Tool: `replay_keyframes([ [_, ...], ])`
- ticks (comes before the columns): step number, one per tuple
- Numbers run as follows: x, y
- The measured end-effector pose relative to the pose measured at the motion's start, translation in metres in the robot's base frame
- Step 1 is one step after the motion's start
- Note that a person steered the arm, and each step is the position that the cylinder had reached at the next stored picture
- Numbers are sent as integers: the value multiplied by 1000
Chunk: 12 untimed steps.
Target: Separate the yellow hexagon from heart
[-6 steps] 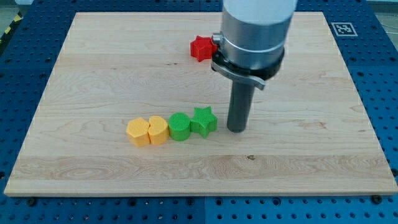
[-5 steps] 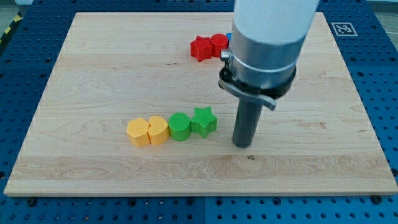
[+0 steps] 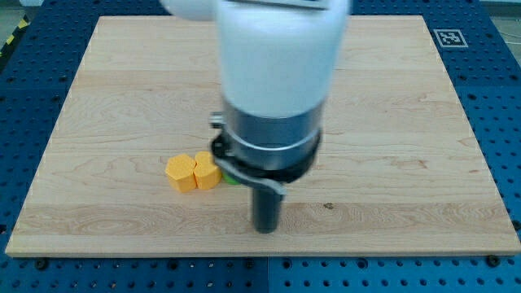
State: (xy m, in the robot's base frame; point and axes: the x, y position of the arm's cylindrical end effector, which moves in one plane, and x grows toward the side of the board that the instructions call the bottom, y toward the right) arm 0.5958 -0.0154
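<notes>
The yellow hexagon (image 3: 180,173) lies left of centre on the wooden board (image 3: 114,98), touching the yellow heart (image 3: 206,172) on its right. My tip (image 3: 266,229) rests on the board below and to the right of the heart, apart from it. A sliver of a green block (image 3: 230,180) shows just right of the heart, mostly hidden behind the arm. The arm's body hides the middle of the board.
The arm's wide grey and white body (image 3: 273,89) fills the centre of the view. A fiducial marker (image 3: 448,37) sits at the board's top right corner. Blue perforated table (image 3: 505,122) surrounds the board.
My tip has moved left and toward the view's bottom. The arm now covers the green blocks and the red blocks that showed before. The yellow blocks have not moved.
</notes>
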Motion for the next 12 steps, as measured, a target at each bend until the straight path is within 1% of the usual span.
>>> replay_keyframes([
  [1,0,-26],
  [2,-18,-24],
  [3,-27,-60],
  [4,-31,-77],
  [5,-50,-100],
  [6,-56,-102],
  [8,-56,-77],
  [10,-91,-79],
  [12,-91,-95],
])
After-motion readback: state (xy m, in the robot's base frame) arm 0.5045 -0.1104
